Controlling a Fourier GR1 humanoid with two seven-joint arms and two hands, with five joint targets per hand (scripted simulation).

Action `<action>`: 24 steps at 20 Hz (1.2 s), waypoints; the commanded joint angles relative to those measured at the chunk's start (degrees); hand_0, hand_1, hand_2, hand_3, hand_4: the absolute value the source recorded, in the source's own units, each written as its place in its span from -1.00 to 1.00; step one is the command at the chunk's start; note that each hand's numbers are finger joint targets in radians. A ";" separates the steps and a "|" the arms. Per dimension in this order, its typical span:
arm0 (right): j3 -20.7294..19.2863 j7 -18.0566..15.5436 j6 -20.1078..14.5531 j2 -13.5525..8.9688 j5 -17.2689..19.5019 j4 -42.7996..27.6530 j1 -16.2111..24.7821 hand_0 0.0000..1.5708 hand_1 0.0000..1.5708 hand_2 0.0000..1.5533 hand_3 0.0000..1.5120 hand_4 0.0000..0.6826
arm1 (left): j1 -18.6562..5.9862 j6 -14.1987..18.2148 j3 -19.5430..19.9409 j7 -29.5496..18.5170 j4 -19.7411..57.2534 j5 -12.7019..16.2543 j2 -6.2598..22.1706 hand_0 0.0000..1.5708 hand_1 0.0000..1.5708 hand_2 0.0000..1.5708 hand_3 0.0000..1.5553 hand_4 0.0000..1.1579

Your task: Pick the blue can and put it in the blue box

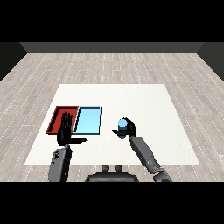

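Looks like a bare robot test room, not a home or kitchen. Floor [131, 65] is pale grey wood-look planking running out to a plain dark wall [112, 47] at the back. Only furniture is one white table [140, 105], flat, unmarked top. On it a red tray [56, 114] and a light blue tray [88, 120] sit side by side, touching, near the left edge: a sorting setup, colour-coded bins. Two grey forearms with black hands reach in from the near side, the usual manipulation bench layout.
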 commanded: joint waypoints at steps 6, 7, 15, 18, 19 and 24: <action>-1.06 3.09 0.32 -2.02 4.21 -10.77 0.14 0.87 0.87 0.87 0.86 0.90 | -1.14 4.17 -5.81 -0.44 3.49 -7.25 -2.47 -1.00 -1.00 -1.00 -1.00 -1.00; -0.17 0.62 -1.28 0.06 2.98 -6.28 -2.04 0.88 0.88 0.87 0.87 0.88 | -1.10 1.23 -3.22 0.51 2.83 -5.12 0.14 -1.00 -1.00 -1.00 -1.00 -1.00; 1.34 3.67 -0.04 -0.29 7.38 -17.97 -2.14 0.83 0.83 0.85 0.88 0.95 | -6.70 5.30 -11.31 5.11 8.19 -3.17 -2.52 -1.00 -1.00 -1.00 -1.00 -1.00; -1.37 3.70 2.96 -1.78 6.83 -19.91 -0.44 0.82 0.82 0.87 0.88 0.93 | -6.10 2.93 -11.10 7.31 7.20 -2.86 -1.98 -1.00 -1.00 -1.00 -1.00 -1.00; -2.06 5.02 3.87 -1.83 7.61 -17.98 -3.47 0.82 0.82 0.86 0.88 0.93 | -7.16 5.37 -11.91 6.51 9.22 -4.40 -2.53 -1.00 -1.00 -1.00 -1.00 -1.00; -3.06 4.16 3.66 0.11 8.33 -18.21 -3.41 0.82 0.82 0.85 0.87 0.92 | -7.82 5.75 -12.40 6.63 10.13 -3.88 -2.54 -1.00 -1.00 -1.00 -1.00 -1.00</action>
